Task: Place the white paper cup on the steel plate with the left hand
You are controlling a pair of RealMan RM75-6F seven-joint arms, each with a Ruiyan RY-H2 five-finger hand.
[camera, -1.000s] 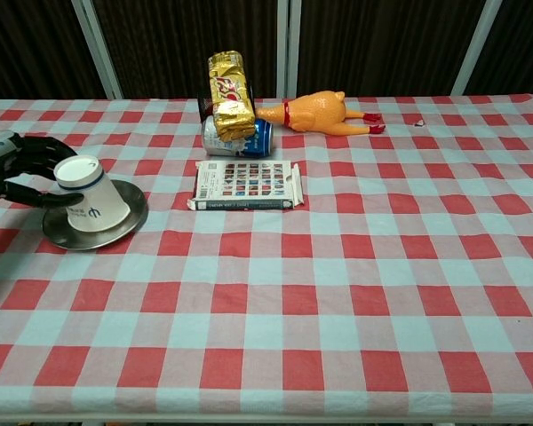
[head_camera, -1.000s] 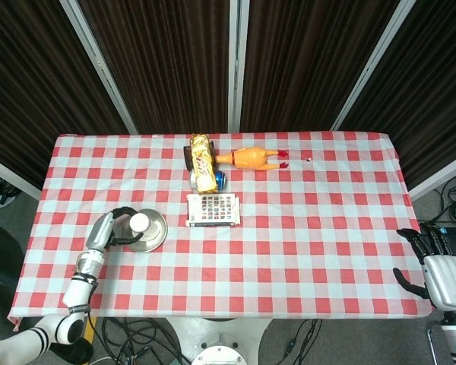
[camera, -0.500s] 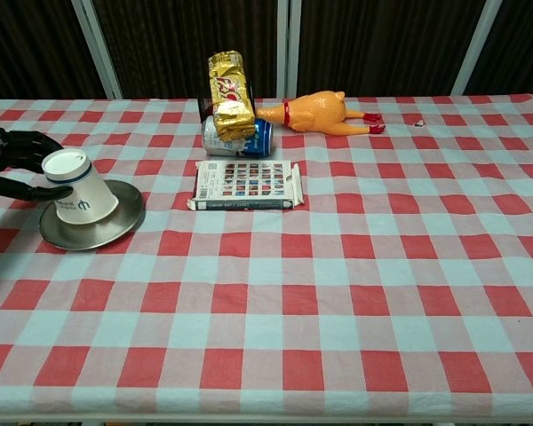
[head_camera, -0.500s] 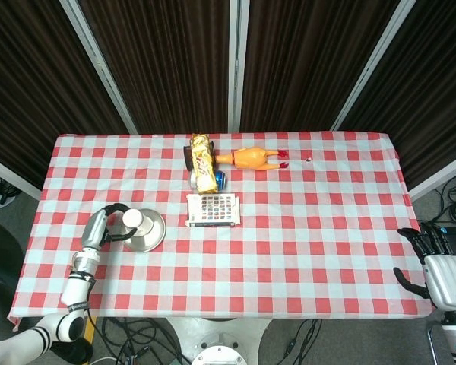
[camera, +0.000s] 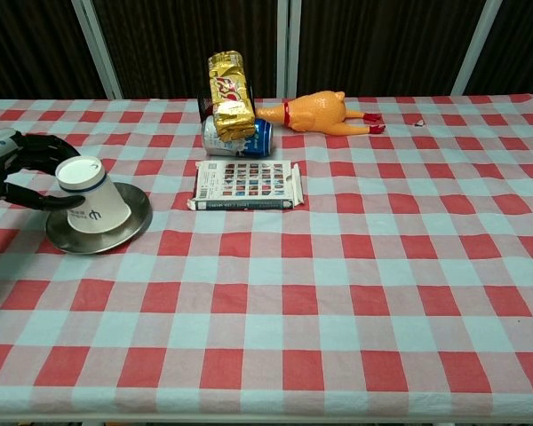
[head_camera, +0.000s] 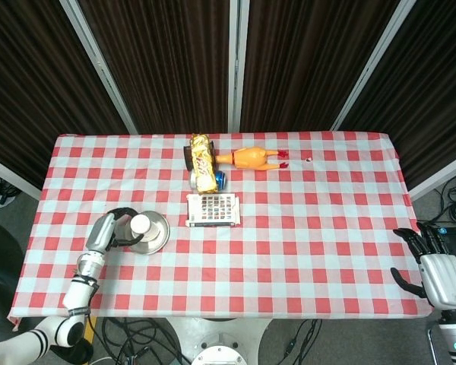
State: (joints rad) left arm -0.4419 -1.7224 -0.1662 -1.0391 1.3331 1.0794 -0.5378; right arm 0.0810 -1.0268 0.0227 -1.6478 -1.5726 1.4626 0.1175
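White paper cup (camera: 95, 201) upside down, tilted, on steel plate (camera: 133, 231) near table's left edge; left hand (camera: 22, 169) grasping it. Right hand (head_camera: 433, 266) released, off-table.

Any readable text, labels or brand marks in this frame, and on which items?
Gold snack pack: red lettering, blurred, unreadable.
White paper cup: small dark logo, not legible.
Blue can: print too blurred.
Flat box: grid of small coloured squares, fine print too small.

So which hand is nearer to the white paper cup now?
The left. The left hand has its fingers around the white paper cup, which lies tilted on the steel plate. The right hand is far off, past the table's right edge.
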